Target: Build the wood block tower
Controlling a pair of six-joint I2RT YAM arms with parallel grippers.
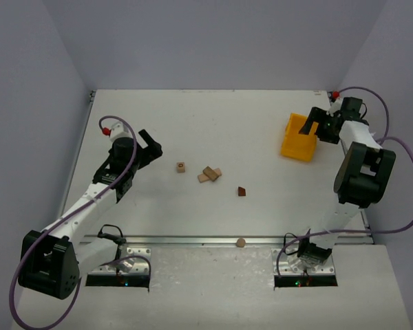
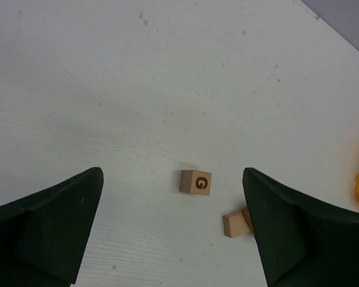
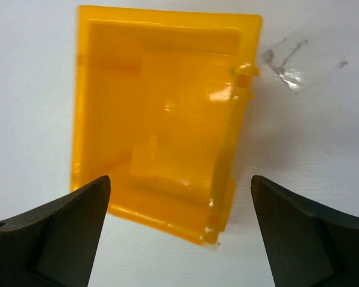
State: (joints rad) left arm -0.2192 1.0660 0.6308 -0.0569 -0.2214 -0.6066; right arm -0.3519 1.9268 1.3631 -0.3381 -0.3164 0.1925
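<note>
The pieces for the wood block tower lie loose on the white table, not stacked. A small pale cube marked G (image 1: 181,167) (image 2: 195,182) sits left of two pale-tan planks (image 1: 209,174) that lean on each other; one plank end (image 2: 234,224) shows beside my left gripper's right finger. A dark reddish-brown wedge (image 1: 241,192) lies apart to the right. My left gripper (image 1: 153,146) (image 2: 171,174) is open, short of the cube, holding nothing. My right gripper (image 1: 315,128) (image 3: 179,180) is open above the far right part of the yellow bin (image 1: 299,137) (image 3: 161,119).
A small round wooden disc (image 1: 240,242) rests at the table's near edge, between the two arm bases. The yellow bin looks empty and stands at the far right. A strip of clear tape (image 3: 285,72) sticks to the table beside the bin.
</note>
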